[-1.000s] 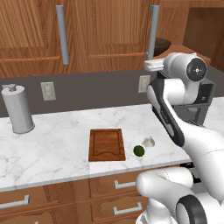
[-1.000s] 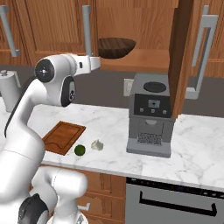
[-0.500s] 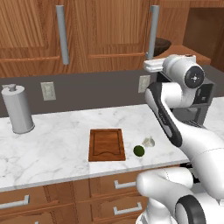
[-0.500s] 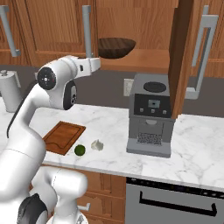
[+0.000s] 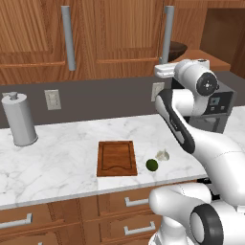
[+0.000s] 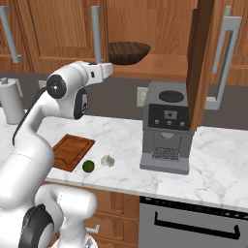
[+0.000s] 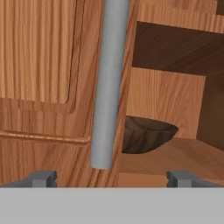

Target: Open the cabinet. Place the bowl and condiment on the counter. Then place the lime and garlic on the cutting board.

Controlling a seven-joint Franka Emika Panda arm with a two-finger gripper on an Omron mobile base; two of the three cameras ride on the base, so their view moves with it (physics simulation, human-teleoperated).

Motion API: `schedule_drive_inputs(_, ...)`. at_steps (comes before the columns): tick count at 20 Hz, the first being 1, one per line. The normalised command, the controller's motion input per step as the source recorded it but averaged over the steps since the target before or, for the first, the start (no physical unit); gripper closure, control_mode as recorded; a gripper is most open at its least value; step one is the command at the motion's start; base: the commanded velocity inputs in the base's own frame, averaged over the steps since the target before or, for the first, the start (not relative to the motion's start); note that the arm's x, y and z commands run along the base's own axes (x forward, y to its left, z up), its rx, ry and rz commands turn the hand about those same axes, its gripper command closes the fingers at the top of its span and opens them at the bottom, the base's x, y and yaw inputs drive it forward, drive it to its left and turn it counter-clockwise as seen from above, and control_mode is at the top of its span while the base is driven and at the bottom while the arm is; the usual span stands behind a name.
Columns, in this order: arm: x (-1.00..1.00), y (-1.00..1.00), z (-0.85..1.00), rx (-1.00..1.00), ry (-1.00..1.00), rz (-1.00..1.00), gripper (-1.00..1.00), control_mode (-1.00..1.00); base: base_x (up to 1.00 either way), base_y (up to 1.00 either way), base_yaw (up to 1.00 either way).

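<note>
Gripper (image 7: 111, 178) spread wide and holding nothing, just before the cabinet (image 7: 39, 65) handle (image 7: 108, 83)

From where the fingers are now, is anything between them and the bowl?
Yes. The closed cabinet door and its grey handle stand before the open fingers, hiding the left part of the bowl on the shelf.

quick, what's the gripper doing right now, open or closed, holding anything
Gripper: open, fingers wide apart, holding nothing; it faces the cabinet's grey handle, with the bowl on the shelf behind.
</note>
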Motion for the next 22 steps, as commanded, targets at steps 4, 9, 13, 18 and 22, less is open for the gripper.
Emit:
schedule_drive_inputs(4,0.14,0.00,0.17,0.00,0.00,0.00,-1.00,-1.00,0.00,0.00,0.00)
schedule_drive_inputs(9,0.05,0.04,0.17,0.00,0.00,0.00,-1.00,-1.00,0.00,0.00,0.00)
schedule_drive_inputs(13,0.11,0.04,0.08,0.00,0.00,0.00,-1.00,-1.00,0.00,0.00,0.00)
schedule_drive_inputs(18,0.21,0.00,0.00,0.03,0.04,0.00,-1.00,-1.00,0.00,0.00,0.00)
schedule_drive_inputs(22,0.24,0.00,0.00,0.05,0.06,0.00,-1.00,-1.00,0.00,0.00,0.00)
